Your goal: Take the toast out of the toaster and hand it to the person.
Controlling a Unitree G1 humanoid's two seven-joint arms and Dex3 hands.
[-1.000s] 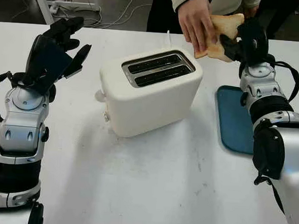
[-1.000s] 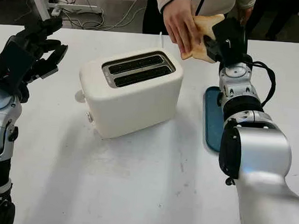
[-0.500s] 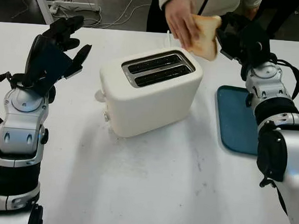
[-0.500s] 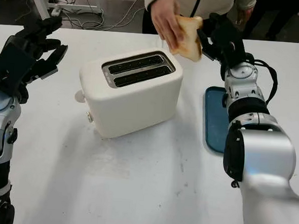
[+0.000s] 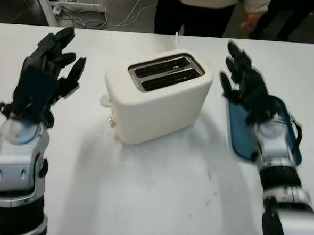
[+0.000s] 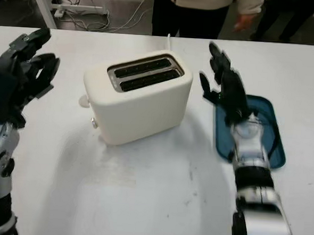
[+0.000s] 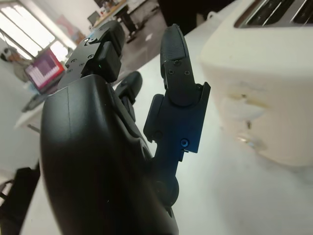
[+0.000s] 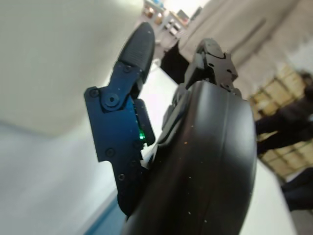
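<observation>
Two open hands [image 5: 47, 73] [image 5: 244, 83] either side of toaster [image 5: 157, 96].

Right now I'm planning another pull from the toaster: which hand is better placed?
Probably right: the right hand is open close beside the toaster; the open left hand is farther away.

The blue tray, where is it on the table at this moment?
In the left eye view the blue tray lies on the table's right side, to the right of the toaster, partly under the open right robot hand.
</observation>
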